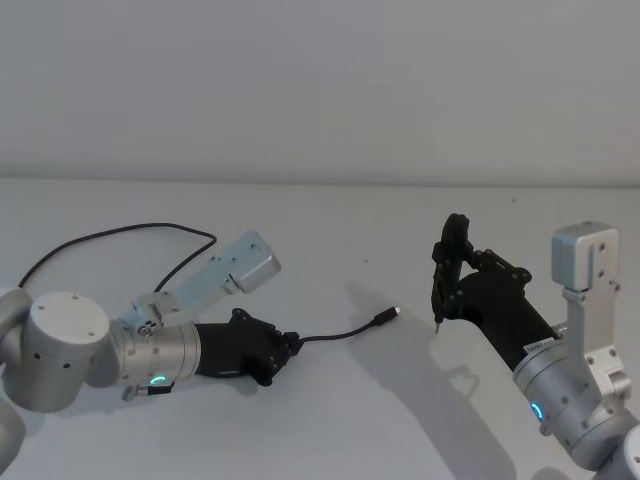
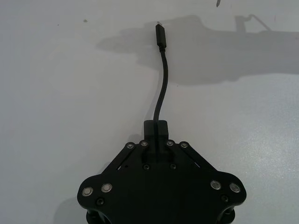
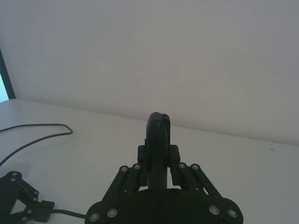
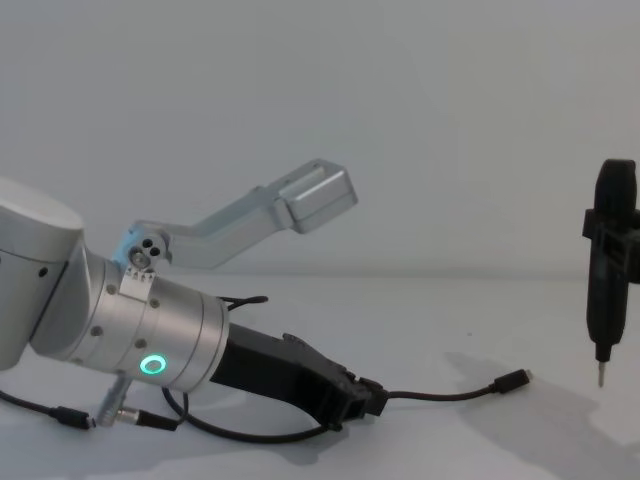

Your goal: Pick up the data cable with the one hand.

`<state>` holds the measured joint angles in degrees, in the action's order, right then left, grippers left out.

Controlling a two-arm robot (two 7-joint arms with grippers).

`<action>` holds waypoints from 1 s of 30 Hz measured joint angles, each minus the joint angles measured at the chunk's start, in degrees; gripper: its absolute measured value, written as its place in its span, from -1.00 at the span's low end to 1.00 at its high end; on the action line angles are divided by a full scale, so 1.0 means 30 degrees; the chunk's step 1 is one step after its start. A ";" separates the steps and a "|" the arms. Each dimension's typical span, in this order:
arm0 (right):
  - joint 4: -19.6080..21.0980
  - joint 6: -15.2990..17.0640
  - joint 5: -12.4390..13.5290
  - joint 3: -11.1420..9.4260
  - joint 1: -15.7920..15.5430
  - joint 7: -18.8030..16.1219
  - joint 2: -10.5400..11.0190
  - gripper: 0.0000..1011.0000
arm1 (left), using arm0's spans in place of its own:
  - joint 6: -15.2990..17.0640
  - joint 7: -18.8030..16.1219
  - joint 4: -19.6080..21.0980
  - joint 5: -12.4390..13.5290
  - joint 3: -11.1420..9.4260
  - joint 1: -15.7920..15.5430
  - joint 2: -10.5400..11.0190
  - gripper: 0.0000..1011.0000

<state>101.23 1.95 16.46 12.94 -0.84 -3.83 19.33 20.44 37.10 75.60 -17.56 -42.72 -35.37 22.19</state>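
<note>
The data cable (image 1: 340, 334) is a thin black line ending in a small silver-tipped plug (image 1: 386, 316). My left gripper (image 1: 290, 346), black on a silver arm with a green ring, lies low over the table and is shut on the cable a short way behind the plug. The left wrist view shows the cable (image 2: 162, 79) running straight out from the closed fingertips (image 2: 156, 126). From the chest the plug (image 4: 512, 381) sits at table height; whether it touches the table is unclear. The rest of the cable (image 1: 120, 232) loops behind the left arm.
My right gripper (image 1: 450, 288) is raised at the right, shut on a narrow upright black tool (image 4: 610, 270) whose pin tip points down beyond the plug. A short wire with a plug (image 4: 70, 415) dangles from the left arm. The white table (image 1: 330, 220) spreads around.
</note>
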 joint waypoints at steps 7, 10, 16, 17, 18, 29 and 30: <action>0.0088 -0.0085 -0.0053 -0.0029 0.0012 -0.0048 -0.0002 -0.46 | -0.0275 -0.0043 0.0135 0.0207 0.0002 0.0049 0.0087 -0.93; 0.0238 -0.0188 -0.0089 -0.0070 0.0027 -0.0128 0.0002 -0.46 | -0.0690 -0.0126 0.0348 0.0466 -0.0001 0.0093 0.0205 -0.93; 0.0690 -0.0411 -0.0160 -0.0206 0.0077 -0.0275 0.0029 -0.46 | -0.1551 -0.0229 0.0945 0.0954 -0.0042 0.0189 0.0472 -0.93; 0.0777 -0.0433 -0.0164 -0.0237 0.0087 -0.0286 0.0031 -0.46 | -0.1667 -0.0230 0.1034 0.1008 -0.0045 0.0196 0.0508 -0.93; 0.0826 -0.0451 -0.0164 -0.0254 0.0096 -0.0297 0.0033 -0.46 | -0.1830 -0.0230 0.1119 0.1086 -0.0046 0.0204 0.0549 -0.93; 0.1469 -0.0586 -0.0029 -0.0623 0.0412 -0.0705 0.0024 -0.46 | -0.3109 -0.0131 0.2377 0.1636 -0.0026 0.0340 0.1000 -0.93; 0.1482 -0.0588 -0.0010 -0.0643 0.0447 -0.0735 0.0013 -0.46 | -0.3216 -0.0114 0.2494 0.1685 -0.0019 0.0355 0.1039 -0.93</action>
<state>105.67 0.18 16.43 11.01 0.50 -6.03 19.37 10.80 36.75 83.08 -12.51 -42.77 -34.30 25.30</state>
